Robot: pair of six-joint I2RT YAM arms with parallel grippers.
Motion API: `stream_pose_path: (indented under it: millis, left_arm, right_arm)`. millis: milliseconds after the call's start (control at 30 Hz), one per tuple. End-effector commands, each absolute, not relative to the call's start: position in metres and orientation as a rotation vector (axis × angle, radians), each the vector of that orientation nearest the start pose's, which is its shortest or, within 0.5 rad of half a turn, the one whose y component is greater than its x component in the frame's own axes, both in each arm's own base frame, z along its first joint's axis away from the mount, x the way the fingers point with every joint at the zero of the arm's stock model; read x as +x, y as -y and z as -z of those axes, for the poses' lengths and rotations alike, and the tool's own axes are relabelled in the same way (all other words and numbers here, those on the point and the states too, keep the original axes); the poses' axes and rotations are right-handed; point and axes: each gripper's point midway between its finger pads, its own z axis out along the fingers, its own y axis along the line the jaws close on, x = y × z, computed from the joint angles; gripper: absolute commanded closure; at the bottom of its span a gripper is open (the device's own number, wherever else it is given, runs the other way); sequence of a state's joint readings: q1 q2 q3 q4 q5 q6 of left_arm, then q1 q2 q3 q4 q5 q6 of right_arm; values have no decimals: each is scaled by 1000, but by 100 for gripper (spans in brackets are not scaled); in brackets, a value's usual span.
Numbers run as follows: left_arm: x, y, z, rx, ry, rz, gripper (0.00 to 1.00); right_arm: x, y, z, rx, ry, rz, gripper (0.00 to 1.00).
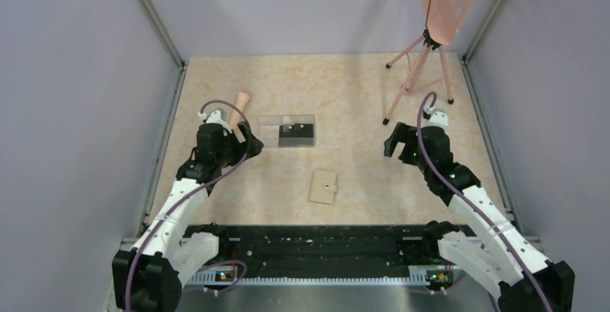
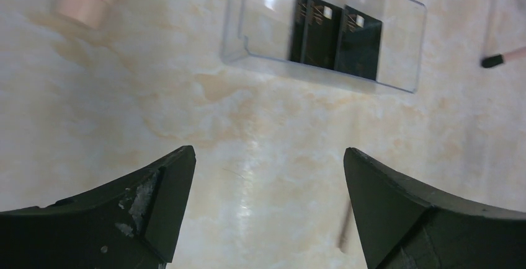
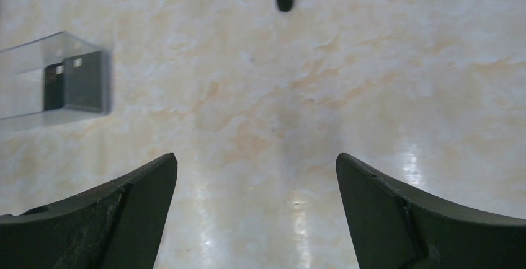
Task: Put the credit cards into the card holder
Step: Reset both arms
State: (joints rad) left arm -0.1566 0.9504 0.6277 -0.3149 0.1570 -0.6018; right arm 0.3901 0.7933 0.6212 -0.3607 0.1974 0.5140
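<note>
A marbled beige table [image 1: 360, 82] is carrying a clear plastic box [image 1: 286, 131] at its middle, with a pink tripod stand [image 1: 421, 75] standing beyond the box to the right. The left gripper [image 2: 267, 157] is hovering just left of the box, its fingers spread wide apart and gripping nothing; the right gripper [image 3: 255, 160] is hanging well to the right of the box, likewise spread and bare. The tan card holder [image 1: 324, 187] is lying closed, nearer the arms than the box and slightly right of it. The black credit cards [image 2: 338, 36] are sitting inside the box, toward its right end. A pink cylinder [image 1: 242, 103] is lying just beyond the box's left end
</note>
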Motion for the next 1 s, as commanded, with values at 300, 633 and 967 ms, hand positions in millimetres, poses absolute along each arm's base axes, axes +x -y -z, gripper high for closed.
stream_pose_path:
  millis: [300,633,967]
  left_arm:
    - [318,5,-114,-77,-1939,-116,4]
    - [350,7,-114,-42,-1773,-129,6]
    - [396,20,-110,140,-1787,-145,1]
  right_arm:
    - [313,1,-115,171,-1835,156,1]
    - [332,24,-115,188,-1679,214,1]
    - [374,43,-105,224,-1748,16,4]
